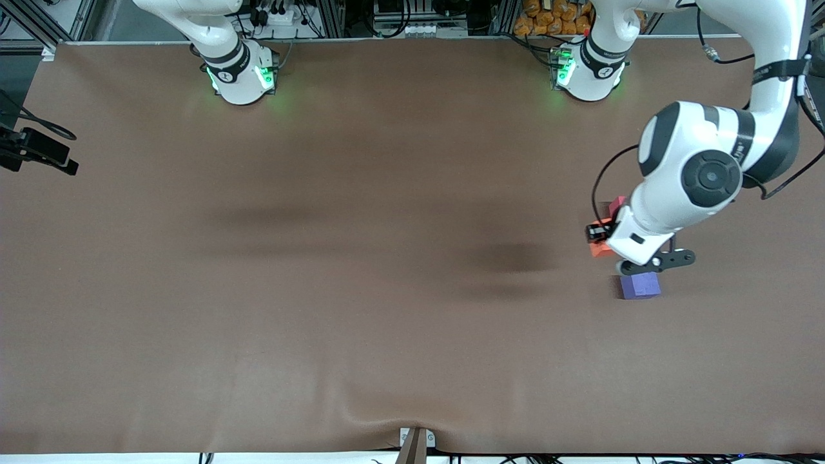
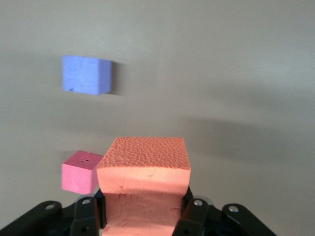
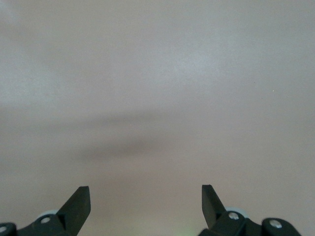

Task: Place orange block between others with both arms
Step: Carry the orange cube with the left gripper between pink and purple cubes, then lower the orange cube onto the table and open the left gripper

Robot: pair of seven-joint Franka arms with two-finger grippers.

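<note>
My left gripper (image 1: 599, 238) is shut on the orange block (image 1: 602, 250), which is squeezed between its black fingers (image 2: 193, 216). It hangs over the gap between the others, a little toward the right arm's end of the table. The red-pink cube (image 1: 617, 205) lies farther from the front camera, partly hidden by the left arm's wrist. The purple-blue cube (image 1: 639, 285) lies nearer. In the left wrist view the orange block (image 2: 145, 172) fills the foreground, with the red-pink cube (image 2: 79, 171) and purple-blue cube (image 2: 84, 74) on the cloth. My right gripper (image 3: 145, 201) is open over bare cloth.
A brown cloth (image 1: 361, 258) covers the whole table. My black right gripper (image 1: 38, 151) juts in at the right arm's end. The two arm bases (image 1: 240, 72) (image 1: 588, 71) stand along the edge farthest from the front camera. A clamp (image 1: 416, 443) sits at the nearest edge.
</note>
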